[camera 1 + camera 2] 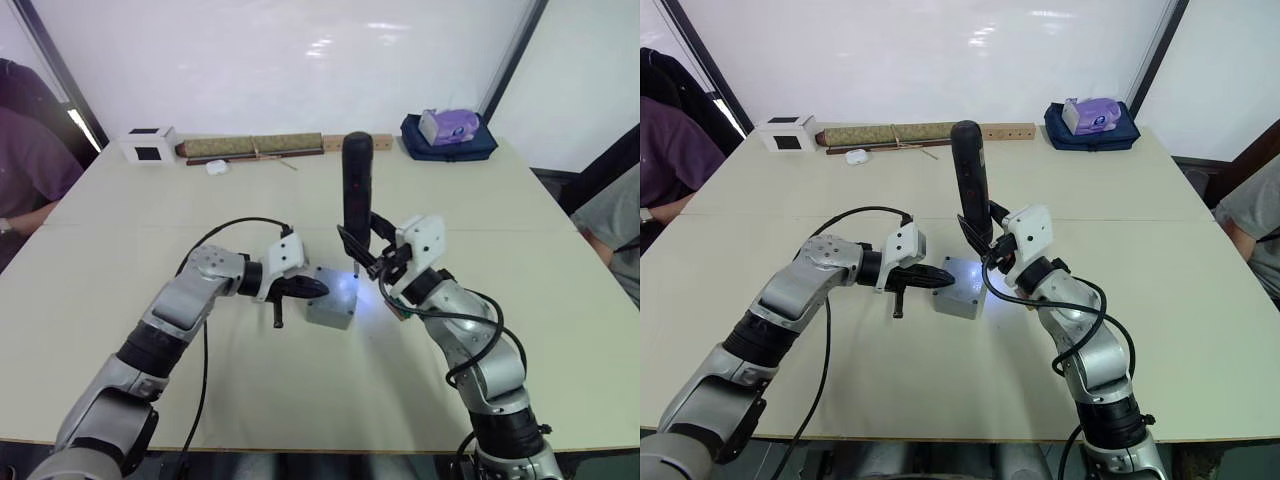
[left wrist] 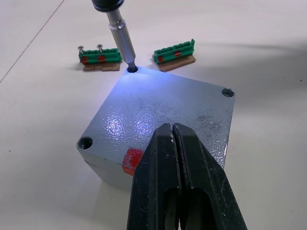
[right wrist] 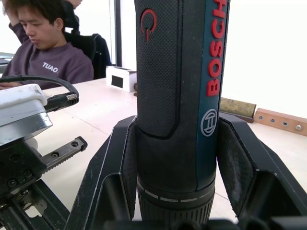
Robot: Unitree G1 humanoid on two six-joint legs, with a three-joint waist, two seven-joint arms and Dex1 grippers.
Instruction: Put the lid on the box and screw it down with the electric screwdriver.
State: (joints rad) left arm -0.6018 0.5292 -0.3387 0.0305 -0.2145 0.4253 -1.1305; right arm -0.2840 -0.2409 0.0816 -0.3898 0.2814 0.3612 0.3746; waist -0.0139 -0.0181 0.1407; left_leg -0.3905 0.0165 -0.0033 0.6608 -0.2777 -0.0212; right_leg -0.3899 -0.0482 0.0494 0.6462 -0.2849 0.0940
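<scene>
Table (image 1: 120,250) w/ electric screwdriver (image 1: 357,185) upright, clamped in R gripper (image 1: 366,256), bit in far corner hole of lid (image 2: 163,112). Lid sits on box (image 1: 331,310), mid-table. L gripper (image 2: 178,184) fingers closed together, empty, tip on lid's near edge.

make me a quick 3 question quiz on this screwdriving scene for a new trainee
1. True or false: the lid is already on the box.
2. Which gripper holds the electric screwdriver? A. left B. right C. neither
3. Fill in: the screwdriver's bit sits in a ____ hole of the lid.

Key
1. True; the lid covers the box.
2. B; the right gripper clamps the upright tool, while the left gripper rests shut over the lid's near edge.
3. Corner; the lit tip meets the corner hole nearest the two green terminal blocks.
</scene>
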